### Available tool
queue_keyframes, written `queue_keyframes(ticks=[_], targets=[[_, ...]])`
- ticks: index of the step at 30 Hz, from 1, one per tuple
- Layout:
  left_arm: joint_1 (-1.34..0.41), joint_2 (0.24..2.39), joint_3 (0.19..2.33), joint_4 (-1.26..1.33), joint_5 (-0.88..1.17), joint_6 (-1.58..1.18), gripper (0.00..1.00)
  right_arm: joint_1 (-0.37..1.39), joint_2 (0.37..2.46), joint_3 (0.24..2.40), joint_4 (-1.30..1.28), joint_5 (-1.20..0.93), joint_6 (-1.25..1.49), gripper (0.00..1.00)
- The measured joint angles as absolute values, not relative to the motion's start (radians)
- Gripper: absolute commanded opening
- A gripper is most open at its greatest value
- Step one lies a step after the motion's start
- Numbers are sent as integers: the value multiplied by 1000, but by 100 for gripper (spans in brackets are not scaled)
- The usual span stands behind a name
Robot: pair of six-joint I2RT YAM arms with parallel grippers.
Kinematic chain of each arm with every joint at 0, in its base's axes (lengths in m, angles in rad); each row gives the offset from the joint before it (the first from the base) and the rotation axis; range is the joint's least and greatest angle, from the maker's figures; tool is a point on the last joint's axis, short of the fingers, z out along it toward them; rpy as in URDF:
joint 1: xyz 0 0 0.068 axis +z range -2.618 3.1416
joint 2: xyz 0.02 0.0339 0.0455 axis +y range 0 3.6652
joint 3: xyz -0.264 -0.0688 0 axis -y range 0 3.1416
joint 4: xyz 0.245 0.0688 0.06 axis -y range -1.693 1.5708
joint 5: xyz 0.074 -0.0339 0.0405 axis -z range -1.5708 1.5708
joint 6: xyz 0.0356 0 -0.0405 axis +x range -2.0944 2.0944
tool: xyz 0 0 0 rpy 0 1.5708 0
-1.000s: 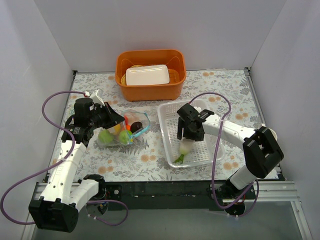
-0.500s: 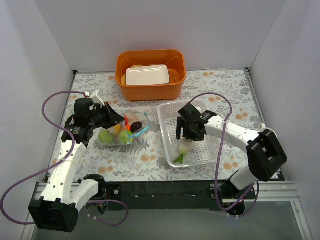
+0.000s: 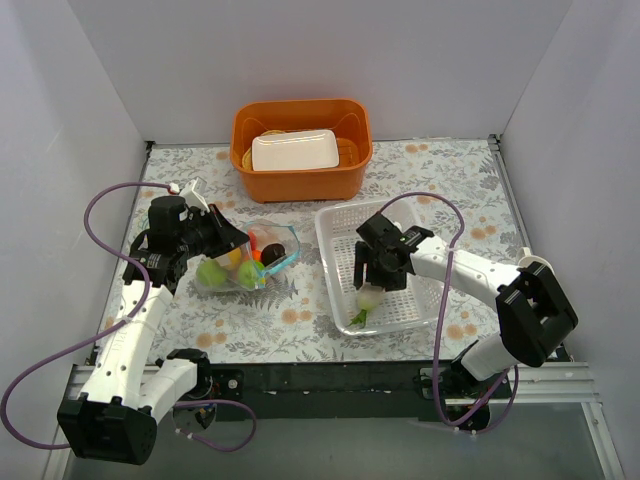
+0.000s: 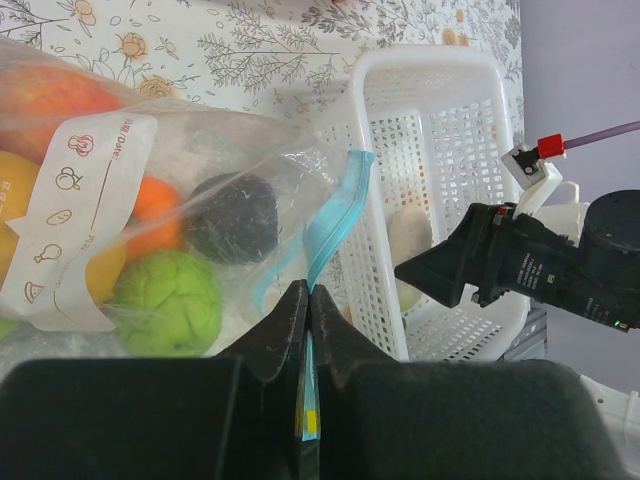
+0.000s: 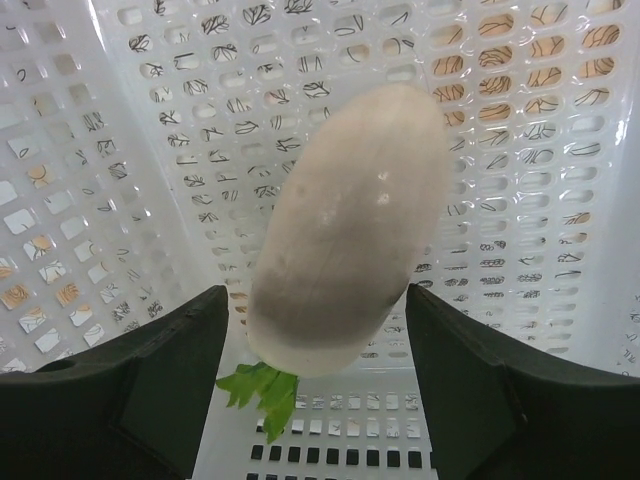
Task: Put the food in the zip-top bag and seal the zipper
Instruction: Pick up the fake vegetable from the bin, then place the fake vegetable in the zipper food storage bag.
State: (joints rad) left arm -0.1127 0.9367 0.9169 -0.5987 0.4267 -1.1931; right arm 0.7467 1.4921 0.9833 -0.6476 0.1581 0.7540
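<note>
The left gripper has its jaws pressed together, pinching the thin blue-teal zipper strip at the mouth of the clear crinkly zip-top bag, which lies at centre left of the overhead view on the flower-patterned table. The right gripper is spread wide, one finger on each side of the single white toy radish with green leaves, which lies in the white mesh plastic basket just right of the bag; whether the fingers touch it cannot be told. The bag's white label patch reads "Date:" beside small icons. Through the plastic the left wrist view shows one dark purple fruit, one orange fruit and one green apple. At upper centre one orange plastic tub holds one white tray
</note>
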Motion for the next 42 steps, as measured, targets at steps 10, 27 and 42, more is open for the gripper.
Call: queue_keyframes(ticks=[10,27,42], targets=[[-113,937,908,-598,427,-1193,0,749,1507,983,-648,152,755,68],[-113,937,908,-598,427,-1193,0,759,1465,1026,-617,139,702,31],[-113,937,907,-598,428,-1193,0,802,1383,1170,-448,-132,598,33]])
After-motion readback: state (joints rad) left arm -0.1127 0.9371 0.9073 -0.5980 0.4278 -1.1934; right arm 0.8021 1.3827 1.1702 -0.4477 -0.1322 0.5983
